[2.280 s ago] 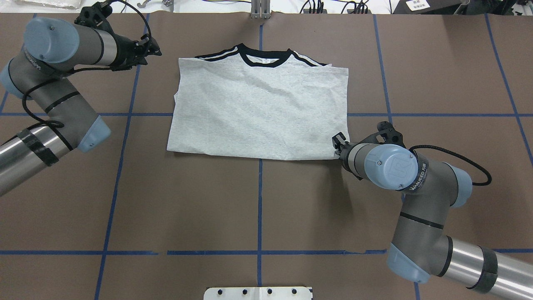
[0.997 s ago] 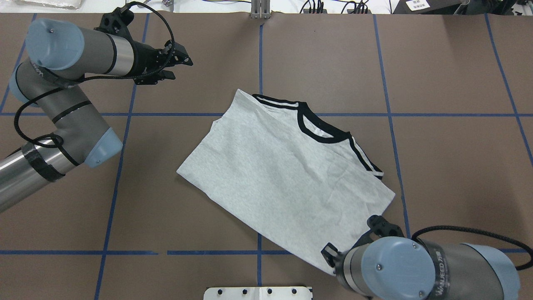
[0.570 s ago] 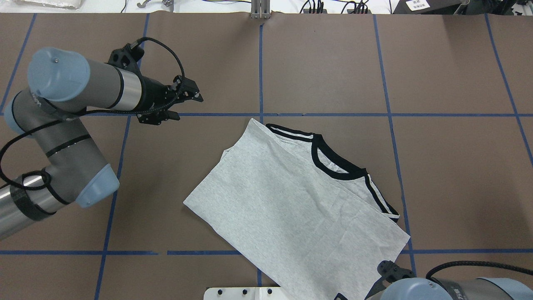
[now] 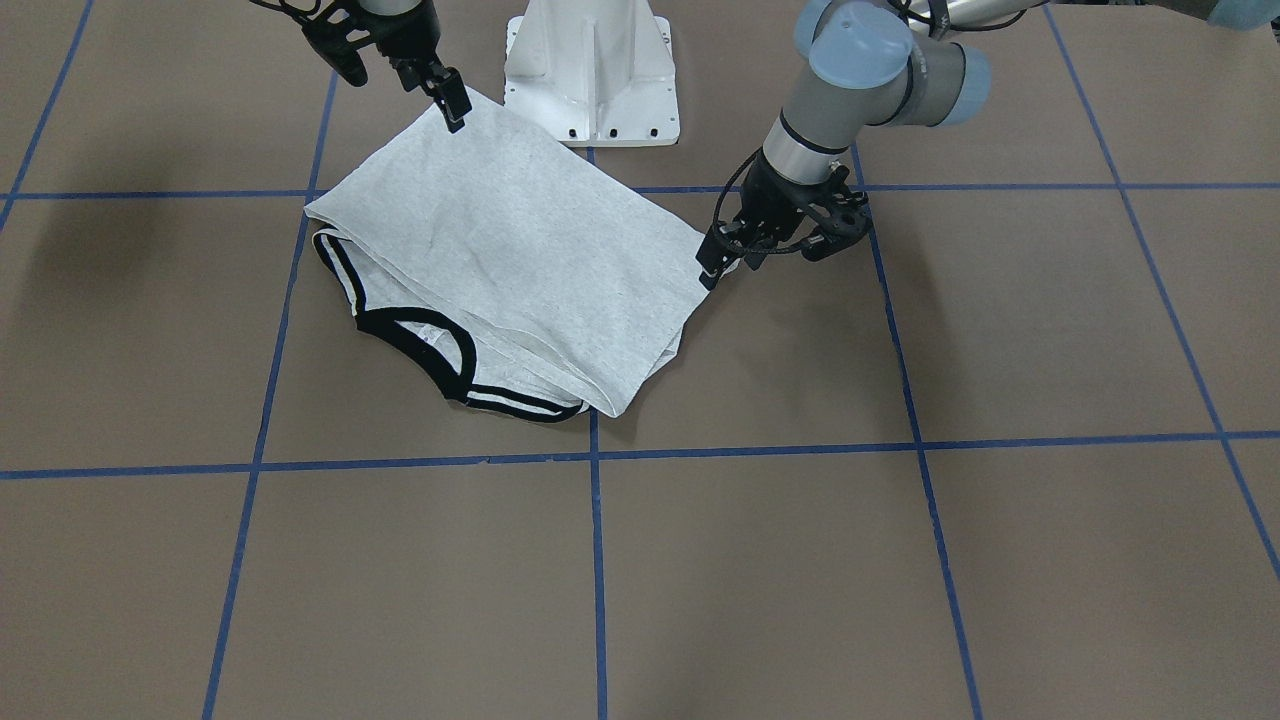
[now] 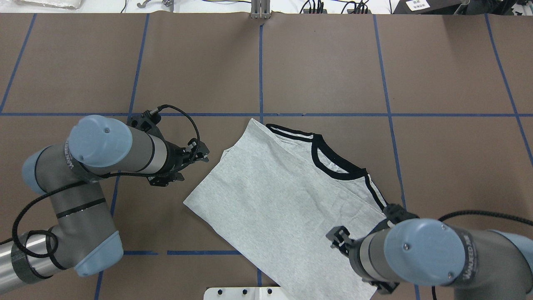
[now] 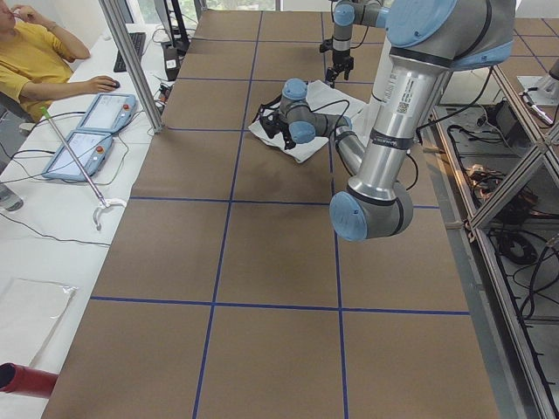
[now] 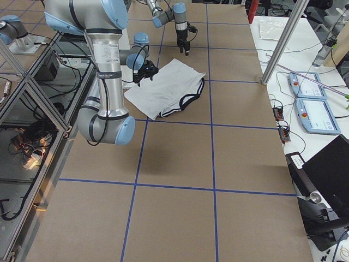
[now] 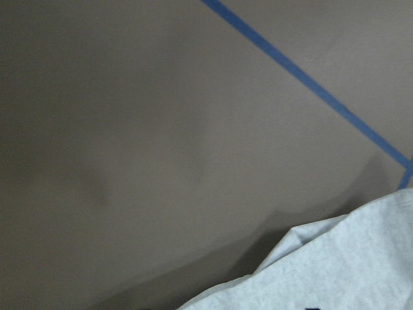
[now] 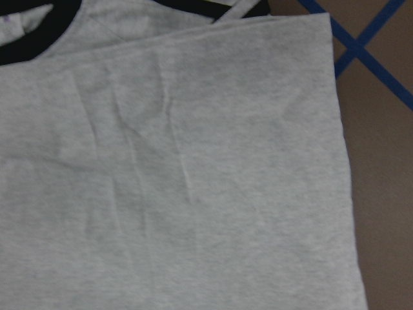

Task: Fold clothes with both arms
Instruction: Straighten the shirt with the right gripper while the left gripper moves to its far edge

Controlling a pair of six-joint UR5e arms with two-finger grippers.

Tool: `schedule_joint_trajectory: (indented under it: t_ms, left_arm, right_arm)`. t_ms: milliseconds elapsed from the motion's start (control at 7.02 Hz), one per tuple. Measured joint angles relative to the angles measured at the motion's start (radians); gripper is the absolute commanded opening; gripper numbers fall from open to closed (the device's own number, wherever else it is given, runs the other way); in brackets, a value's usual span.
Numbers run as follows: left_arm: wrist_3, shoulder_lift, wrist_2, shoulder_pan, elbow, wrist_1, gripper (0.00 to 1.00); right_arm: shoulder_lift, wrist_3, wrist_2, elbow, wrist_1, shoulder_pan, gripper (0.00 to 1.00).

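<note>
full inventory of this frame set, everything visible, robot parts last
T-shirt: 1, heather grey with black collar and stripes, folded, lying diagonally on the table near the pedestal.
Table cover: 1, brown with a blue tape grid, under everything.
Pedestal: 1, white, at the robot-side table edge.
Control tablets: 2, pale blue-grey, on the white side bench.
Person: 1, yellow top, seated at that bench.
Left arm: 1, silver and grey with blue caps.
Left gripper: black, open, beside the shirt's corner.
Right arm: 1, same colours.
Right gripper: black, at the shirt corner nearest the pedestal, open.
</note>
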Motion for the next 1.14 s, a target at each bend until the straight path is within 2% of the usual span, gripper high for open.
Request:
schedule_joint_trajectory:
  t_ms: [142,427,855,997,1140]
  left_arm:
    - [-0.01,0.015,0.018,0.026,0.002,0.006,0.83]
    - [-0.026,0.024,0.036,0.067,0.003,0.044,0.79]
    - [-0.029,0.025,0.065,0.11,0.013,0.062,0.52]
    - [-0.023,0.026,0.066,0.112,0.014,0.063,0.22]
    - [-0.019,0.027,0.066,0.113,0.015,0.064,0.0]
  right_arm:
    - [0.044,-0.034,-0.001,-0.041,0.0,0.074,1.0]
    - [0.1,-0.085,0.0,-0.106,0.001,0.149,1.0]
    - [0.116,-0.119,0.0,-0.12,0.001,0.167,1.0]
    - [0.126,-0.123,-0.002,-0.12,0.001,0.169,1.0]
    - [0.139,-0.125,-0.002,-0.12,0.001,0.169,1.0]
